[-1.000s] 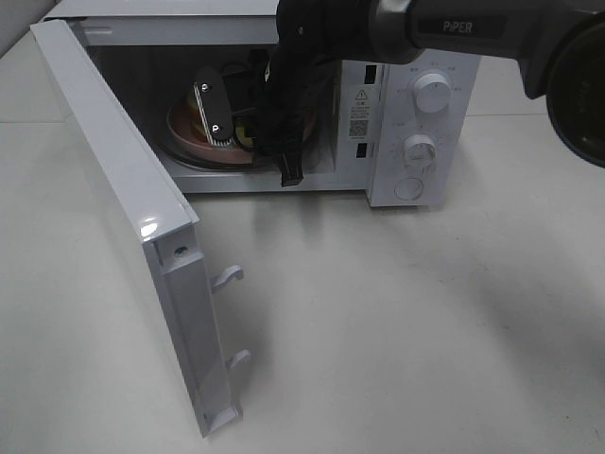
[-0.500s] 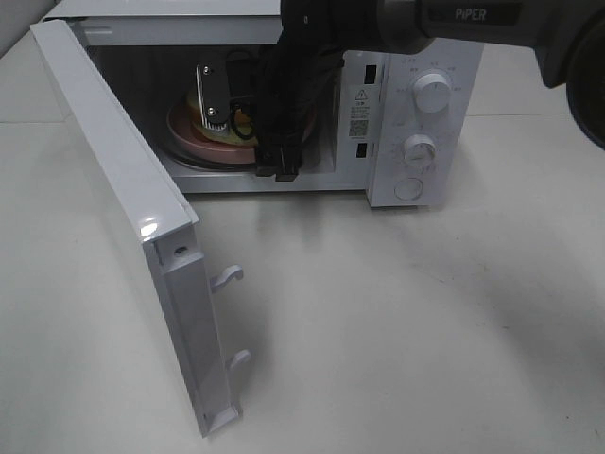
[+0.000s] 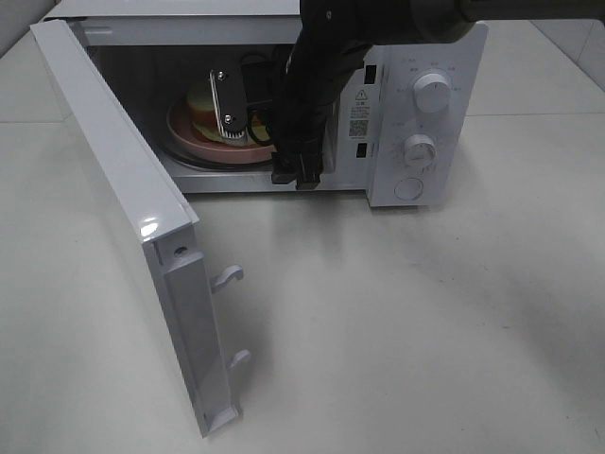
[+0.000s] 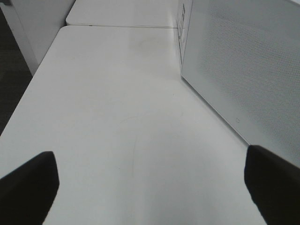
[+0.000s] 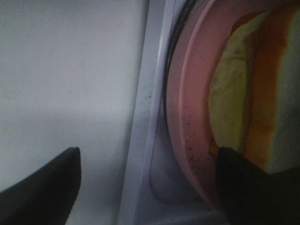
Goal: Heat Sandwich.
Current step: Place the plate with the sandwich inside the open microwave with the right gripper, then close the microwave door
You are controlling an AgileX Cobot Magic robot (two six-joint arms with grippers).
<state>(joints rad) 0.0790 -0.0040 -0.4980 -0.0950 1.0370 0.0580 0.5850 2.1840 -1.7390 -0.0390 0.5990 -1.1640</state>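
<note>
The sandwich (image 3: 202,100) lies on a round pink plate (image 3: 187,132) on the turntable inside the open microwave (image 3: 378,180). My right gripper (image 3: 265,157) reaches into the cavity from above, open, one finger over the plate and the other at the front sill. The right wrist view shows the plate's rim (image 5: 187,117) and the sandwich (image 5: 239,93), tan crust and pale yellow filling, lying off to the right, beyond the spread fingers of the right gripper (image 5: 147,187), which grip nothing. My left gripper (image 4: 150,187) is open over bare table beside the microwave's perforated side (image 4: 243,65).
The microwave door (image 3: 123,208) stands swung out to the left, with its latch hooks (image 3: 230,276) sticking out to the right. Two knobs (image 3: 432,93) and a round button (image 3: 407,188) sit on the right control panel. White table (image 3: 406,322) extends in front.
The right gripper's jaws have spread apart over the plate, and the arm has shifted slightly right. The plate and sandwich stay on the turntable.
</note>
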